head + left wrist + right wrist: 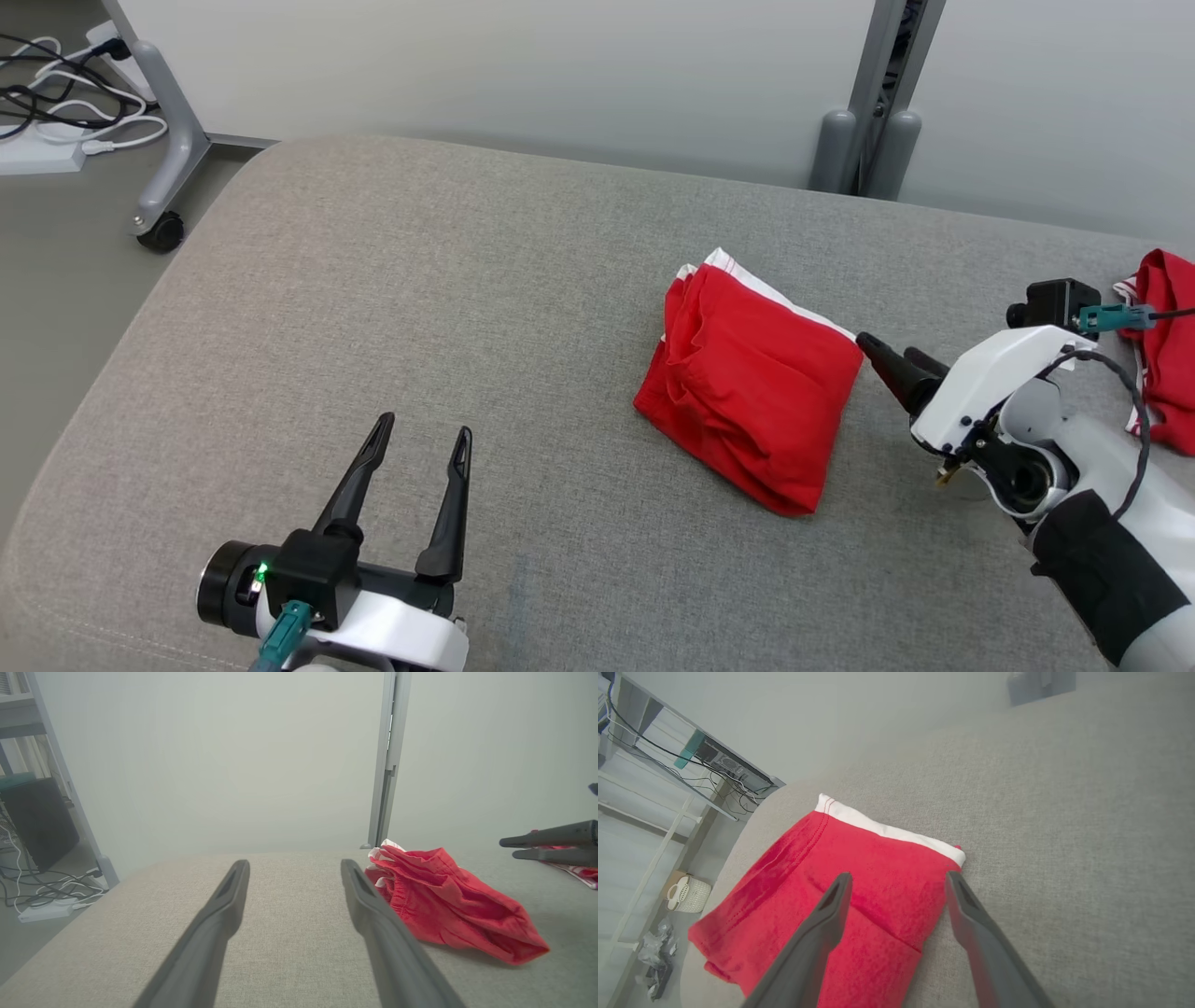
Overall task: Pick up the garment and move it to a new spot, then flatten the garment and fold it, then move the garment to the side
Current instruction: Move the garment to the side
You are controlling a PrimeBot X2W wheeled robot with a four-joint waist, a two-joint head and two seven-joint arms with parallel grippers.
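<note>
The folded red fabric garment (pixel 747 373) with its white band (pixel 775 289) lay as a compact packet of several layers on the grey woven-fabric surface (pixel 467 280). It sat right of centre in the head view, well apart from a second red cloth (pixel 1167 345) at the far right edge.

The right end effector (pixel 885 350) sat low at the garment's right-hand corner, its two dark fingers apart and holding nothing. In the right wrist view (pixel 897 876) one finger hung over the garment (pixel 859 872) below the white band (pixel 887 830) and the other over bare grey cover, so the packet's edge ran between them. Whether the tips touched the fabric could not be told.

The left end effector (pixel 425 427) waited near the front of the surface, well apart from the garment, fingers likewise spread and empty. Its wrist view (pixel 294 864) showed the garment (pixel 448 905) off to one side, puckered at the gathered end.

The garment looked light, thin and limp, with no stiffness, so it would probably sag from any single hold. A pinch on the top layer alone would likely peel the fold open. The sounder hold seemed to be at a folded edge or corner, low enough to catch every layer, ideally one such hold per arm. The woven cover might drag on the cloth, so lifting seemed safer than sliding. Nothing about it looked fragile.
</note>
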